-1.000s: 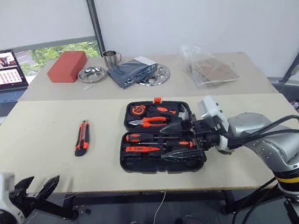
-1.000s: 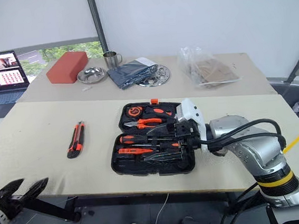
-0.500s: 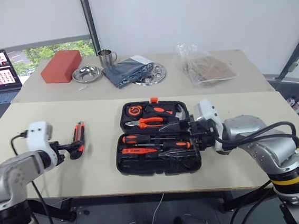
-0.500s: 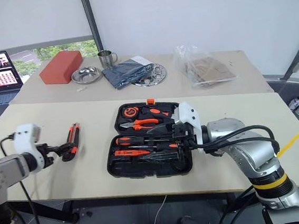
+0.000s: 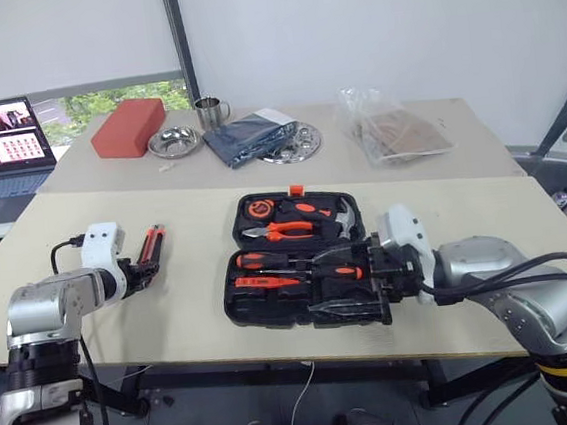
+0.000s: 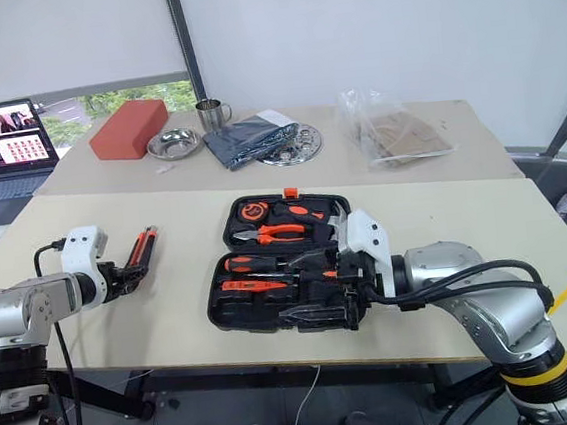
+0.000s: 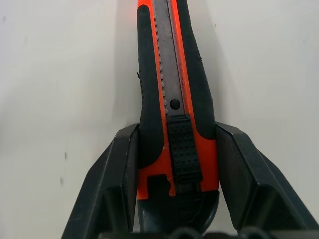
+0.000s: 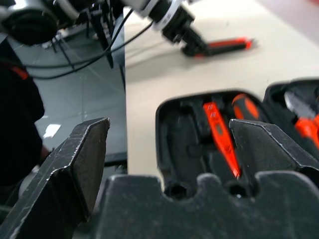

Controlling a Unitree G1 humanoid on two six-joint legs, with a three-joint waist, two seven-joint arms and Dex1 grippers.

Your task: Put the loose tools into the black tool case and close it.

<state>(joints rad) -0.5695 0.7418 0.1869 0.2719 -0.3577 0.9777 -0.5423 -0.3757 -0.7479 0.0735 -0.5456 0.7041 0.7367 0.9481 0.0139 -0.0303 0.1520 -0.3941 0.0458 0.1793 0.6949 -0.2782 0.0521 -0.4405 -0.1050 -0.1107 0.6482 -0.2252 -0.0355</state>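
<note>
Left wrist view shows the left gripper [image 7: 177, 164] with one black finger on each side of the orange-and-black knife [image 7: 172, 89], touching its back end. The knife is held in the left gripper, well to the left of the open black tool case [image 5: 303, 261]. The right gripper [image 5: 355, 281] hangs over the near right corner of the case, and its fingers [image 8: 82, 159] stand wide apart with nothing between them. Inside the case lie screwdrivers [image 5: 268, 261], orange pliers [image 5: 283, 231] and a hammer [image 5: 339, 217]. Behind the case, on the far table, sit a red block [image 5: 128, 127], a metal bowl [image 5: 175, 141], a cup [image 5: 210, 110], a dark cloth [image 5: 246, 136] and a clear bag [image 5: 394, 126]. A laptop [image 5: 1, 144] stands far to the left of the case.
</note>
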